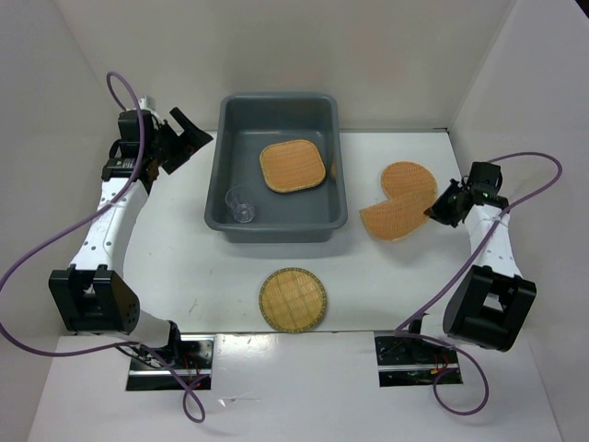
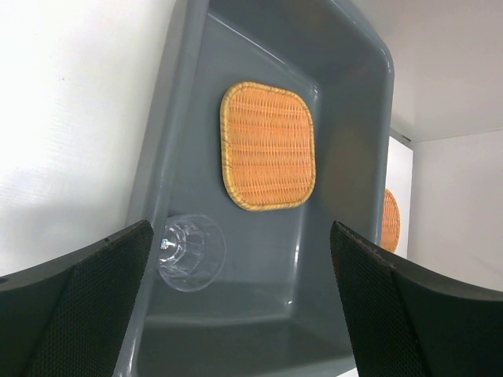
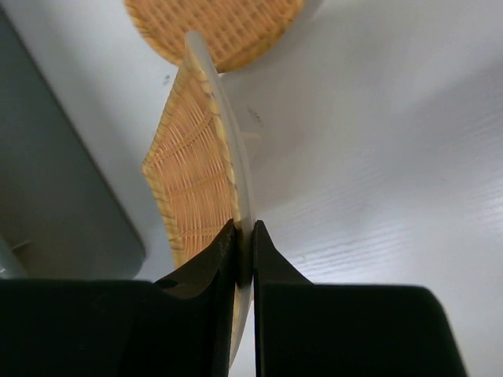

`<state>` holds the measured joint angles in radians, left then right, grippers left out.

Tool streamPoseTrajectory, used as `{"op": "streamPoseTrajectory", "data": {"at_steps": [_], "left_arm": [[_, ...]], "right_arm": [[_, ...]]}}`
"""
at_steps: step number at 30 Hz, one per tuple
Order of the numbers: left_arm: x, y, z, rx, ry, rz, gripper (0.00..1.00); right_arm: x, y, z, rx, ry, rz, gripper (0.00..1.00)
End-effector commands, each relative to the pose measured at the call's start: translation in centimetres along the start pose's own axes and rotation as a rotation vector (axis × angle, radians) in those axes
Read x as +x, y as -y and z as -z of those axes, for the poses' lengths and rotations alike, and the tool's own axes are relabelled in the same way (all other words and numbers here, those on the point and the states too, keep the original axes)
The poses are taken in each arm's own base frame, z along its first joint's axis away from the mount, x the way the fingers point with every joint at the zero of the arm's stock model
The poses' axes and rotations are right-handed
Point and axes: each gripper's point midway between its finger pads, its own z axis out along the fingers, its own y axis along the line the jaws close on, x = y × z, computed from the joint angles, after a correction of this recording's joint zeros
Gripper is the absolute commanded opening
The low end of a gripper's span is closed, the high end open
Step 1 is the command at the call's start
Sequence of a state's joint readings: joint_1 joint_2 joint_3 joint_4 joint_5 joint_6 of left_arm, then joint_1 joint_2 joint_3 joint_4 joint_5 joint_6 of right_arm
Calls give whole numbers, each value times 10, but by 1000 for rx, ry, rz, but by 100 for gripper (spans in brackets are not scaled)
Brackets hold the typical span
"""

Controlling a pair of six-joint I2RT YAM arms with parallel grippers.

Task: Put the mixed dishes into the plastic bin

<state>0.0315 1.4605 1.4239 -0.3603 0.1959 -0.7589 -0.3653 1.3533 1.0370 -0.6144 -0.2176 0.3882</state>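
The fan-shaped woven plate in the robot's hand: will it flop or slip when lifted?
Probably stiff: the fan-shaped tan woven bamboo plate juts from the right hand without sagging. Likely light, being thin and flat. It might swivel or slip, since the shut hand pinches only one edge.

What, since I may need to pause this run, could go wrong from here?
1. The right hand pinches only the rim of the fan-shaped plate, so it may slip or swing.
2. That plate is close beside the round plate and might drag it.
3. Carried low, it could catch the bin rim.
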Motion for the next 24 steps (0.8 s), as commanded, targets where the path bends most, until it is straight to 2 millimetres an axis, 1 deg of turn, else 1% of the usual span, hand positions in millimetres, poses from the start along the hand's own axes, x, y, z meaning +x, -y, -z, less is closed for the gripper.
{"op": "streamPoseTrajectory", "data": {"at_steps": [1, 2, 3, 4, 5, 7, 9, 10, 11, 12, 13, 14, 16, 17, 18, 19, 20, 21, 22, 23, 24], "left_arm": [[-10, 8, 9, 31, 41, -31, 100], [-10, 8, 9, 31, 41, -31, 100], [-10, 8, 9, 31, 41, -31, 100], [-7, 4, 8, 24, 33, -28, 100], [-7, 4, 8, 24, 32, -28, 100], [-7, 4, 8, 24, 32, -28, 100], [-8, 7, 11, 30, 39, -30, 100], [-8, 7, 11, 30, 39, -30, 100], [-8, 7, 11, 30, 39, -30, 100], [-8, 7, 11, 30, 39, -30, 100], [-8, 7, 11, 30, 39, -30, 100], [-5, 4, 10, 24, 33, -28, 100], [-5, 4, 9, 24, 32, -28, 100], [-4, 3, 11, 24, 32, -28, 100], [-4, 3, 11, 24, 32, -28, 100], [-1, 2, 13, 22, 30, -27, 100], [0, -1, 15, 13, 34, -27, 100], [0, -1, 15, 13, 34, -36, 100], [2, -5, 16, 1, 38, -35, 100], [2, -4, 18, 7, 46, -37, 100], [8, -10, 16, -5, 31, -33, 100]], "right_arm": [[-31, -43, 27, -186, 91, 44, 0], [-38, -50, 33, -208, 116, 44, 0], [-38, -50, 33, -208, 116, 44, 0], [-41, -54, 36, -225, 122, 49, 0], [-49, -60, 44, -237, 149, 58, 0], [-56, -62, 48, -236, 171, 63, 0], [-72, -61, 57, -200, 227, 65, 0], [-77, -60, 60, -183, 242, 63, 0], [-89, -64, 67, -175, 272, 77, 0], [-97, -62, 68, -152, 296, 75, 0], [-103, -66, 74, -160, 315, 79, 0], [-115, -73, 82, -174, 345, 87, 0], [-128, -90, 91, -231, 365, 98, 0], [-143, -105, 106, -281, 407, 108, 0], [-151, -116, 113, -325, 425, 127, 0], [-150, -131, 112, -402, 389, 138, 0], [-156, -145, 122, -463, 395, 133, 0], [-156, -155, 123, -516, 378, 138, 0], [-153, -166, 120, -592, 341, 149, 0], [-151, -179, 122, -641, 322, 147, 0], [-140, -195, 118, -684, 289, 177, 0]]}}
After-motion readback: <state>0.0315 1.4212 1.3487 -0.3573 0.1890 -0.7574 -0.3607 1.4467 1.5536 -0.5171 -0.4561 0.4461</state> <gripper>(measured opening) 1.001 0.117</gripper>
